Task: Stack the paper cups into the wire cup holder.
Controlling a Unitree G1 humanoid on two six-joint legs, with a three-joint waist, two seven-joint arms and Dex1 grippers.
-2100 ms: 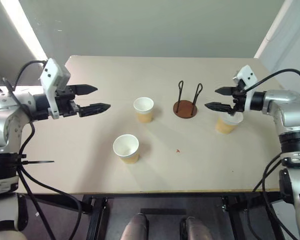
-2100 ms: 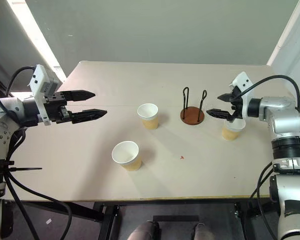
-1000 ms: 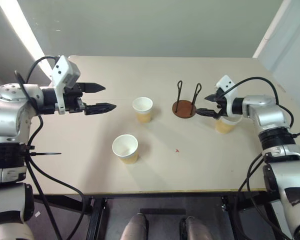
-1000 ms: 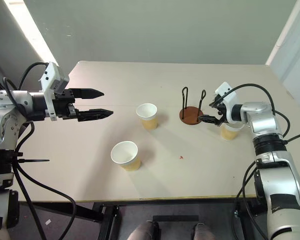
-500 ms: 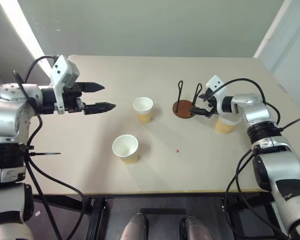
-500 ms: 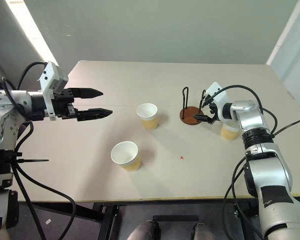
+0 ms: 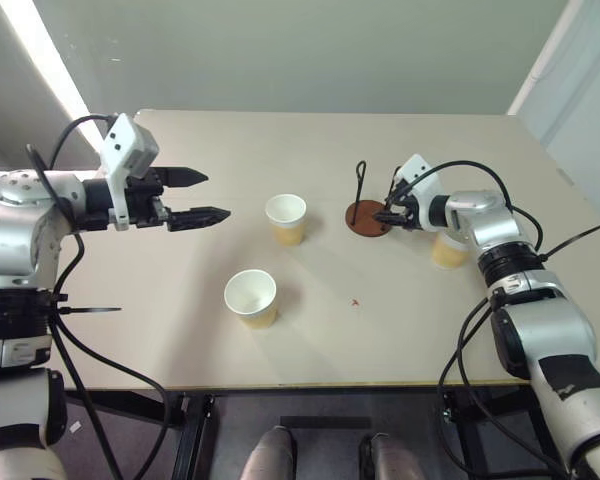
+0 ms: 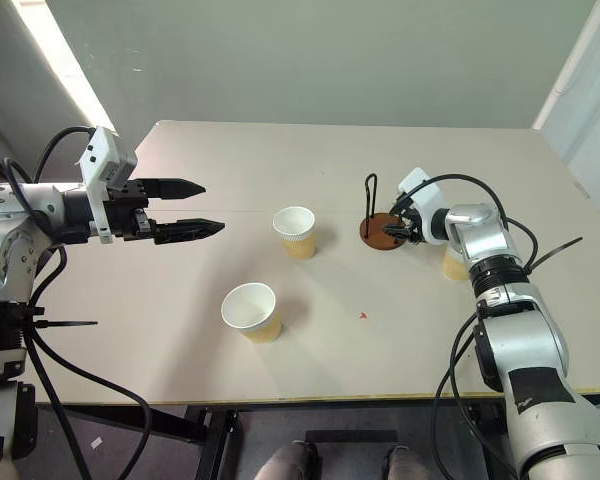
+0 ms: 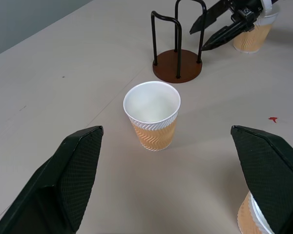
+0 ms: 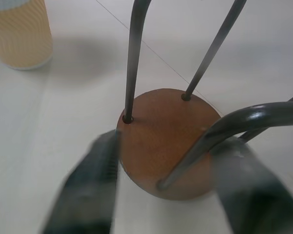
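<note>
Reddish-brown and round, the disc base of the wire cup holder, with its two thin black upright wire loops, stands empty on the pale table, right of centre and toward the far side. The right gripper sits at the holder's near loop, its two black fingers blurred and straddling the loop's wire, above the disc's edge; the jaws look partly drawn in, but whether they press on the holder cannot be told. None of the three tan-yellow tapered paper cups is stacked: one stands just left of the holder, one nearer the table's front edge, and the third just beside the right forearm. The left gripper hangs spread wide above the table's left side, aimed toward the middle cup. Grasping the holder looks like the step in hand. Doing it well probably means gripping low, at the base or the foot of one wire, so the loops stay upright and the opening stays clear, while keeping the forearm off the nearby cup.
</note>
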